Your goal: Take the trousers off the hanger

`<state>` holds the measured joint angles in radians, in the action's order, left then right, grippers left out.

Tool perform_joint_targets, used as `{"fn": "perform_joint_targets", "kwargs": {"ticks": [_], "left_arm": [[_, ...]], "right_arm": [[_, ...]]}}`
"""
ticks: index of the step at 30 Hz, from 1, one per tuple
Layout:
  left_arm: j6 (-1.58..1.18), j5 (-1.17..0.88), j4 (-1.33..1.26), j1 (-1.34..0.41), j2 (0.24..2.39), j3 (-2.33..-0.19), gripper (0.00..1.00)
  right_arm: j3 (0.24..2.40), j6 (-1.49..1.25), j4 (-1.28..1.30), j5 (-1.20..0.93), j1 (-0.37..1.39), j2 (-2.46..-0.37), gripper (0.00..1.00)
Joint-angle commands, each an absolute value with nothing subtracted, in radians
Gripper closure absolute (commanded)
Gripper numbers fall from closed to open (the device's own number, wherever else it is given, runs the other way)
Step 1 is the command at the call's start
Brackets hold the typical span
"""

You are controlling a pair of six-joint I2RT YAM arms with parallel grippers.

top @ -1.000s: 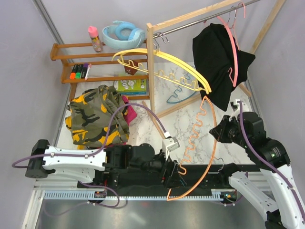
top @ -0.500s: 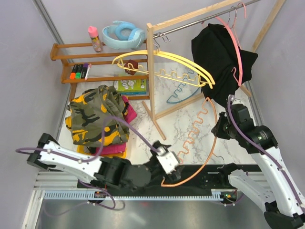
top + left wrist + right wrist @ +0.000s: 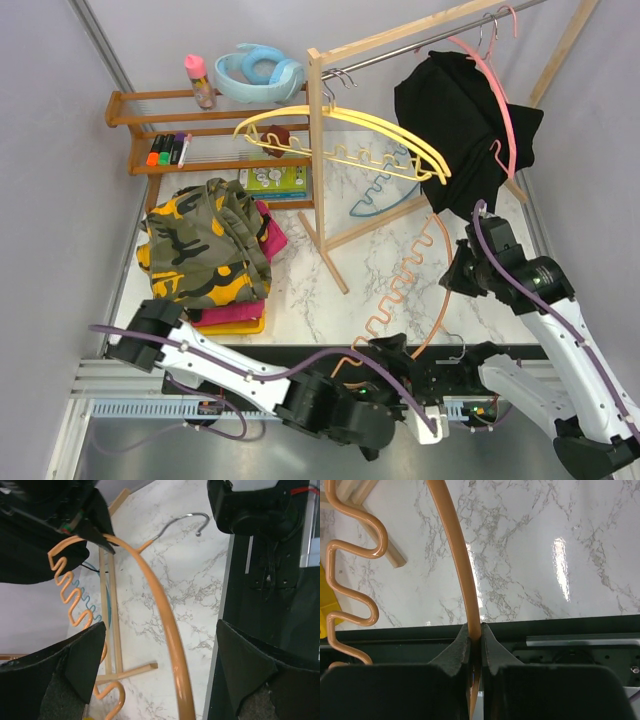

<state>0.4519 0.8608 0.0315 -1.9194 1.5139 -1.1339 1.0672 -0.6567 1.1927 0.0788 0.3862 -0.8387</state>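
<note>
- Table (image 3: 380, 255): the step looks like parking the bare orange hanger (image 3: 461, 565). Best laid flat on open marble by the near edge, clear of the rack (image 3: 318, 130) foot so the hook can't snag.
- Black trousers (image 3: 455, 120): draped on the pink hanger (image 3: 509, 128) at the rail, over the far right corner. Long axis runs from the rail down toward the right edge, loose end lowest. Prob. the next job, so keep the hanger's swing short of them.
- Camouflage trousers (image 3: 200, 245) over magenta trousers (image 3: 272, 238): crumpled heap by the left edge, no clear axis, already off.
- Orange hanger: long axis diagonal, right edge to near edge, hook at the middle of the arc, on its outer side.
- Right gripper (image 3: 475, 630): pinched tight on the hanger's smooth arc; lower it before letting go.
- Left gripper (image 3: 160, 645): jaws wide, arc passes b/w the fingers w/o contact as far as shows, holding nothing. Close it on the arc to take hold.
</note>
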Motion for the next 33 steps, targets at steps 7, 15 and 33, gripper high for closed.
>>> {"fn": "perform_joint_targets", "kwargs": {"ticks": [7,15,33], "left_arm": [[0.584,1.029,0.155,-1.881,1.703,-1.258,0.31],[0.552,1.058,0.185,-1.873,1.697,-1.31,0.98],[-0.202,0.309,0.621,-1.87,1.105,-1.345,0.98]], "right_arm": [[1.101,-0.707,1.212,0.002,0.385,-0.781,1.0],[1.083,-0.703,1.209,-0.092,0.385,-0.746,1.0],[1.264,-0.347,1.186,-0.106,0.385,-0.646,0.02]]}}
